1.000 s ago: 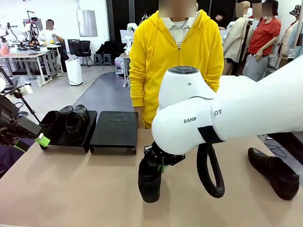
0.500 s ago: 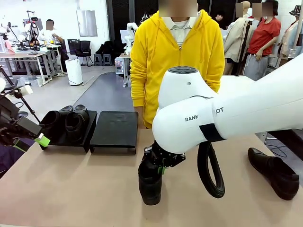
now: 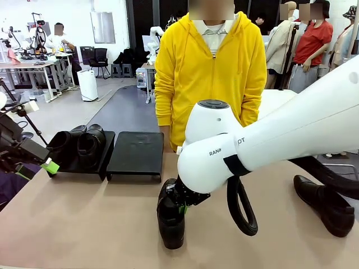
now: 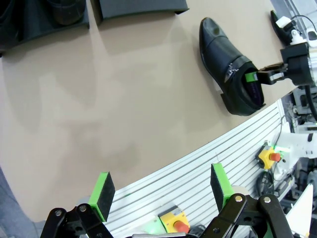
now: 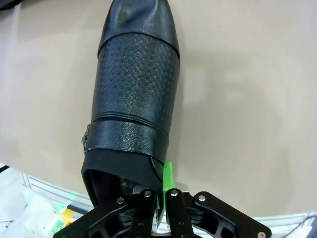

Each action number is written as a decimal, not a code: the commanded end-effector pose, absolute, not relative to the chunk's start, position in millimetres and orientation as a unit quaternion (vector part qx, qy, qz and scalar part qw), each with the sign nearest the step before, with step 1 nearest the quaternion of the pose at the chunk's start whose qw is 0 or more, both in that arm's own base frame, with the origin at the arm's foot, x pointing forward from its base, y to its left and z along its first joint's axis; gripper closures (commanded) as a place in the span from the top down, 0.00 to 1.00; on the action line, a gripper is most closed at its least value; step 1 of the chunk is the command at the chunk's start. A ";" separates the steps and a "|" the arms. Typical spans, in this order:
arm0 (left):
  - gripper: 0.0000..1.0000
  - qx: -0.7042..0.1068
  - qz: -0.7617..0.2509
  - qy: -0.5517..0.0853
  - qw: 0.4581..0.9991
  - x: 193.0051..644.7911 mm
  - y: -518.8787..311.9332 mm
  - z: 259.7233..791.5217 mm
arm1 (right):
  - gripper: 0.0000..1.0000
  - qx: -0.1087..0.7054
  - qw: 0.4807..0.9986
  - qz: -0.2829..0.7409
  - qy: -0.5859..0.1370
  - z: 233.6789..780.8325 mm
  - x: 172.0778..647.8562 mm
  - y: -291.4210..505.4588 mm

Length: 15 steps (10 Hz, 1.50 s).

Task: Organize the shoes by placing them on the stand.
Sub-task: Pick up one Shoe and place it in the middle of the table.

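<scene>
Observing left gripper (image 3: 36,169) at the far left edge of the front view, hanging level with the table (image 3: 84,224) edge, green pads spread wide and gripping nothing. Confirming this along the bottom of the left wrist view, with a slatted grey panel showing between the two pads.

Noting stand (image 3: 136,151) in the left half of the front view, sitting at the far side of the table. Finding pair of shoes (image 3: 78,143) resting side by side on its left tray, with bare black surface showing on its right tray.

Recording third shoe (image 3: 170,221) low in the centre of the front view, held level with sole down and toe pointing to the far side of the table. Not managing to tell whether the sole is touching the surface. Seeing right gripper (image 3: 182,204) just above it, clamped tight on the rim of the shoe opening. Verifying the grip at the bottom of the right wrist view, with one green pad pressing against the outside of the collar and the toe pointing toward the top of the frame.

Noting person (image 3: 210,73) in a yellow hooded top standing behind the table at centre.

Finding fourth shoe (image 3: 325,204) lying on the table at the right edge, well apart from the stand
</scene>
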State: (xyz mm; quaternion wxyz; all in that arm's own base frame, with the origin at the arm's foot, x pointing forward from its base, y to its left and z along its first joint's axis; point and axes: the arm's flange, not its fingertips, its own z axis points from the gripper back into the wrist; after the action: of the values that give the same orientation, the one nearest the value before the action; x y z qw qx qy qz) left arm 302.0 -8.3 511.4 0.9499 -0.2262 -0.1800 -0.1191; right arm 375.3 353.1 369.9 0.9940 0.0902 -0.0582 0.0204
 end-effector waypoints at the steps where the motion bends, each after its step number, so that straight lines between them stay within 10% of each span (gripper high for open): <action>1: 1.00 -0.223 -0.120 -0.175 0.952 300.9 -6.1 514.4 | 0.00 0.108 0.992 0.029 -0.062 375.5 381.3 352.7; 3: 1.00 -0.223 -0.120 -0.175 0.952 300.9 -6.1 514.4 | 0.08 0.113 0.992 0.030 -0.047 369.4 382.9 352.8; 4: 1.00 -0.223 -0.120 -0.175 0.952 300.9 -6.1 514.4 | 0.40 0.114 0.992 0.028 -0.046 367.7 383.5 353.2; 5: 1.00 -0.223 -0.120 -0.175 0.952 300.9 -6.1 514.4 | 0.97 0.117 0.992 0.028 -0.043 367.5 383.2 352.7; 10: 1.00 -0.223 -0.120 -0.175 0.952 300.9 -6.1 514.4 | 1.00 0.133 0.990 0.000 -0.039 405.4 374.3 305.0; 15: 1.00 -0.223 -0.120 -0.175 0.952 300.9 -6.1 514.4 | 1.00 0.240 0.959 0.125 0.082 474.4 394.4 91.0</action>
State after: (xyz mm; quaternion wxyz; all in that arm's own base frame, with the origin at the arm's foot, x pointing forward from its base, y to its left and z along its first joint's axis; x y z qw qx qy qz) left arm 302.1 -7.9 511.3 0.9498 -0.2266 -0.1800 -0.1187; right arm 380.0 132.3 473.4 0.9730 0.2006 0.0559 0.1000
